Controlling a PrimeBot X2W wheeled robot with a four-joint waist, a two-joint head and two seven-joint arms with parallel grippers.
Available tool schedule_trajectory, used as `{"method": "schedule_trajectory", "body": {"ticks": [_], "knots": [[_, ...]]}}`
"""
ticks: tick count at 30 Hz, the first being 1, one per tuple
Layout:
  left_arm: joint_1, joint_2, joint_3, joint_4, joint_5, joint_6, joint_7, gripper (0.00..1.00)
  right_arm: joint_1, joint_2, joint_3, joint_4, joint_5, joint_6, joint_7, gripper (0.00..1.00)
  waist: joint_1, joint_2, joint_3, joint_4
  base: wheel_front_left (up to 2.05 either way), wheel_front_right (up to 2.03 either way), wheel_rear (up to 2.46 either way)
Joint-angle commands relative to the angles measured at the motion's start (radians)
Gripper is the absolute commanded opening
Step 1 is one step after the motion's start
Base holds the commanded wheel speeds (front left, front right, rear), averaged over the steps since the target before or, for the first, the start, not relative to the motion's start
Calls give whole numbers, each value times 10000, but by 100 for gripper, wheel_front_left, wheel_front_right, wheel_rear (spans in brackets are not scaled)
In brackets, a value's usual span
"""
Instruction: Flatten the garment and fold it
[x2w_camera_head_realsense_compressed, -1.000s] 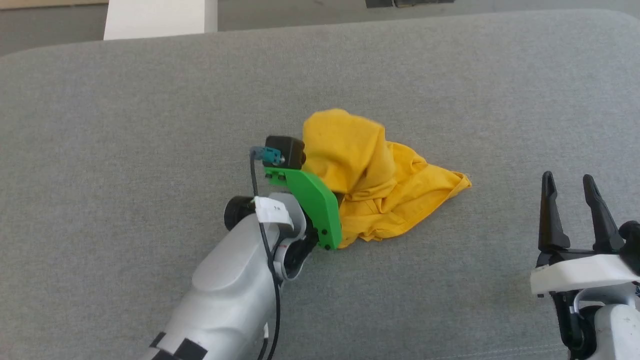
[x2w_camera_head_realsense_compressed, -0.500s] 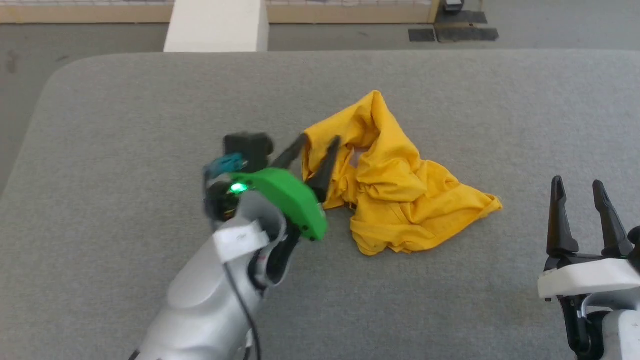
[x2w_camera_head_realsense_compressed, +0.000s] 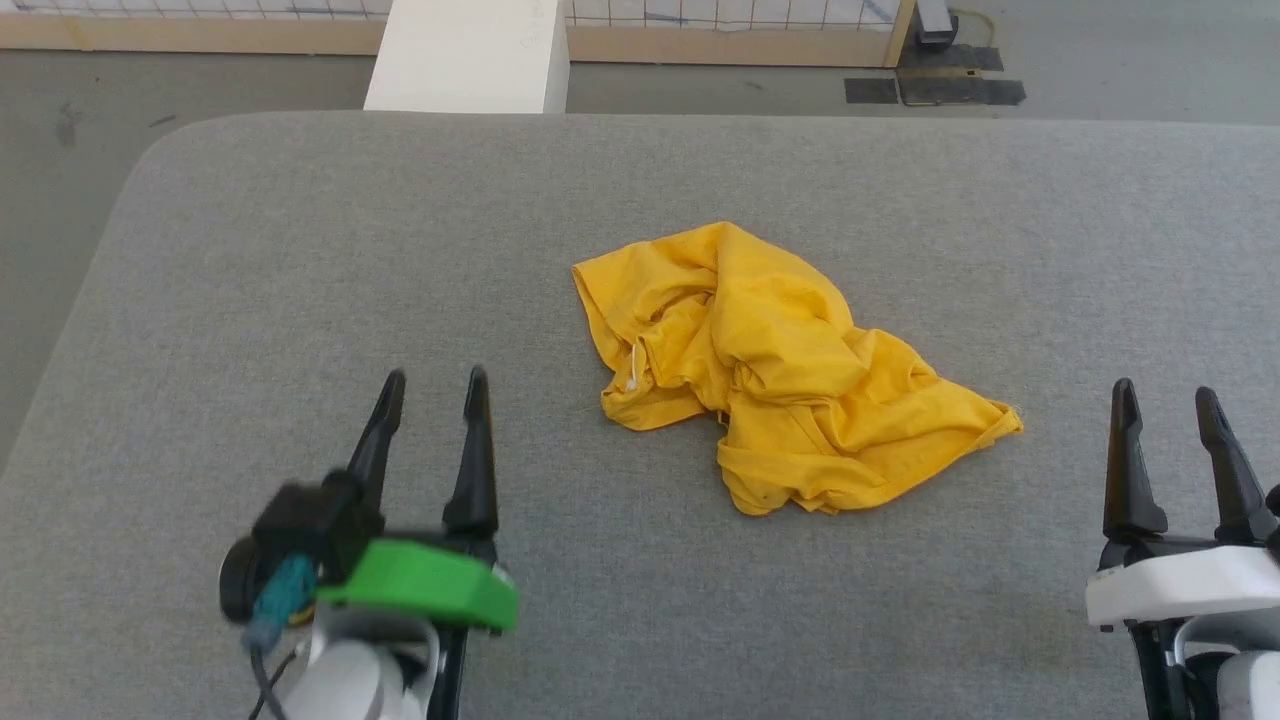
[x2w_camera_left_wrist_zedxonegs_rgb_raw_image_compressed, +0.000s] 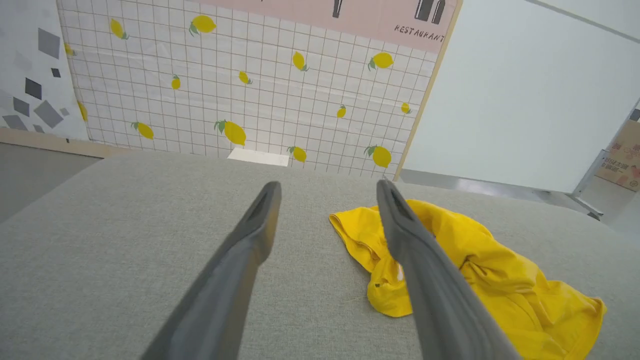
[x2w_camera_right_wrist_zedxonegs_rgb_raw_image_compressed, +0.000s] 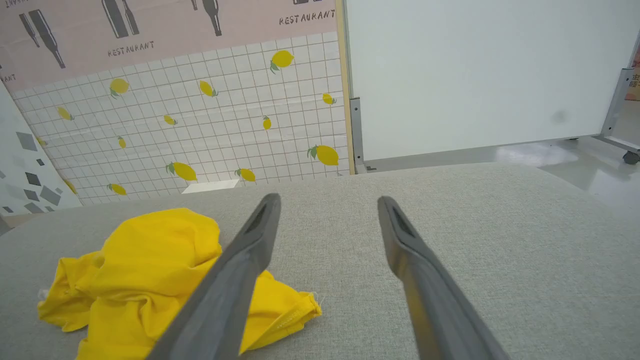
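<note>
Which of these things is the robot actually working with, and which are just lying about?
For the job: yellow t-shirt, crumpled on the grey table; left claw and right claw, both open.
Lying about: white block, lemon-patterned wall, white board.

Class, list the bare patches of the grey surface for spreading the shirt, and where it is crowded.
Bare: the grey surface left of the shirt, beyond the left gripper; right of it, beyond the right gripper; the far strip. Crowded: the middle, under the bunched shirt.
</note>
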Motion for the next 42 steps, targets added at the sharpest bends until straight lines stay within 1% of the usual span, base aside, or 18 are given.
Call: {"method": "schedule_trajectory", "body": {"ticks": [1, 4, 7, 12, 14, 16, 18, 20, 23, 25, 27, 29, 33, 39, 40, 41, 42], "knots": [[568, -72, 193, -212, 442, 21, -40, 100, 171, 3, 10, -17, 13, -15, -10, 100, 0, -1, -40, -36, 0, 0, 0], [1512, -363, 641, -396, 860, -124, -42, 100, 332, 3, 44, 60, 62, -15, -26, 100, 0, -1, -126, -38, 0, 0, 0], [2067, -733, 1076, -382, 1042, -403, -43, 100, 453, 3, 42, 93, 86, -15, -30, 100, 0, -1, -204, -10, 0, 0, 0], [2249, -1205, 1517, -343, 1394, -931, -44, 100, 254, 3, 30, -92, -26, -15, 245, 100, 0, -1, -169, 81, 0, 0, 0], [2200, -1377, 1640, -294, 1540, -1121, -44, 100, 15, 3, 79, -252, -131, -15, 546, 100, 0, -1, -101, 118, 0, 0, 0], [2137, -1531, 1748, -239, 1670, -1300, -44, 100, -305, 3, 127, -397, -371, -15, 1024, 100, 0, -1, -12, 148, 0, 0, 0], [2077, -1651, 1809, -120, 1784, -1488, -44, 100, -689, 3, 123, -400, -381, -15, 1737, 100, 0, -1, 86, 188, 0, 0, 0], [2017, -1769, 1863, -13, 1885, -1641, -44, 100, -1098, 3, 109, -360, -393, -15, 2509, 100, 0, -1, 204, 252, 0, 0, 0], [1894, -1915, 1889, 175, 2039, -1854, -45, 100, -1682, -18, 95, -11, -522, -15, 3998, 100, 0, -1, 409, 415, 0, 0, 0], [1813, -1991, 1901, 293, 2112, -1982, -45, 100, -1971, -244, 216, 352, -651, -15, 5071, 100, 0, -1, 527, 535, 0, 0, 0], [1727, -2056, 1921, 403, 2165, -2093, -45, 100, -2231, -443, 335, 694, -605, -15, 5947, 100, 0, -1, 637, 658, 0, 0, 0], [1647, -2110, 1940, 497, 2221, -2184, -45, 100, -2414, -783, 665, 1023, -646, -15, 6650, 100, 0, -1, 724, 779, 0, 0, 0], [1528, -2190, 1960, 641, 2302, -2320, -45, 100, -2732, -1245, 1127, 1601, -638, -15, 7253, 100, 0, -1, 884, 1014, 0, 0, 0], [1377, -2264, 1998, 843, 2373, -2465, -45, 100, -3081, -1492, 1542, 3010, -437, -15, 8290, 100, 0, -1, 1048, 1271, 0, 0, 0], [1358, -2269, 1998, 865, 2385, -2477, -45, 100, -3128, -1528, 1577, 3080, -421, -15, 8264, 48, 0, -1, 1051, 1284, 0, 0, 0], [1343, -2274, 2002, 885, 2396, -2484, -45, 100, -3170, -1543, 1584, 3127, -377, -15, 8185, 35, 0, -1, 1049, 1290, 0, 0, 0], [1330, -2280, 2018, 907, 2401, -2486, -45, 100, -3229, -1557, 1551, 3158, -340, -15, 8028, 0, 0, -1, 1032, 1283, 0, 0, 0]]}}
